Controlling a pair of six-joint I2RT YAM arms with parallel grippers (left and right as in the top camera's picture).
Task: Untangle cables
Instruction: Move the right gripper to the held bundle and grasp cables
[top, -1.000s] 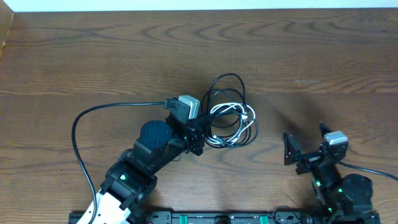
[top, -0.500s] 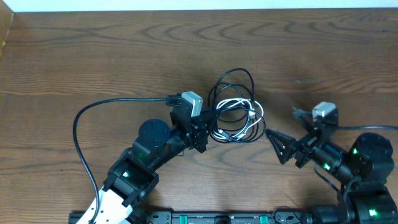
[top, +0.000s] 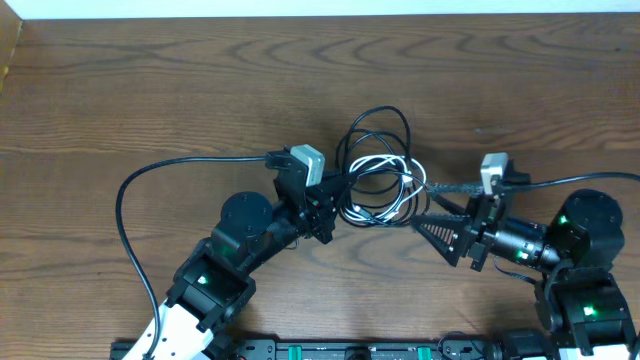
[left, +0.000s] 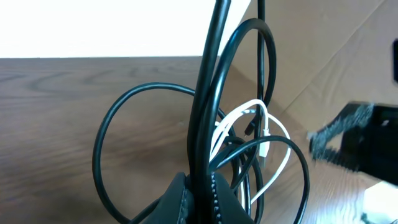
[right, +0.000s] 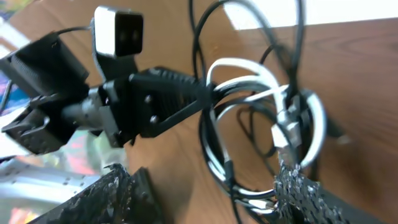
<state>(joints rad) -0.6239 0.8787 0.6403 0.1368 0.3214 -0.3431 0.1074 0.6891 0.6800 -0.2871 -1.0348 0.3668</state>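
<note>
Left gripper (top: 322, 212) grips the tangled cables (top: 400, 200) above a wooden table (top: 150, 80) — its fingers (left: 180, 199) pressed together on a black strand that rises straight up from them. The loops, black with one white cable (top: 378, 165) threaded through, fan out beside the left gripper, on the side facing the right gripper (top: 422, 205). That gripper's fingers (right: 115, 193) stand wide apart — the bundle's edge farthest from the left gripper hangs between them, unclamped.
</note>
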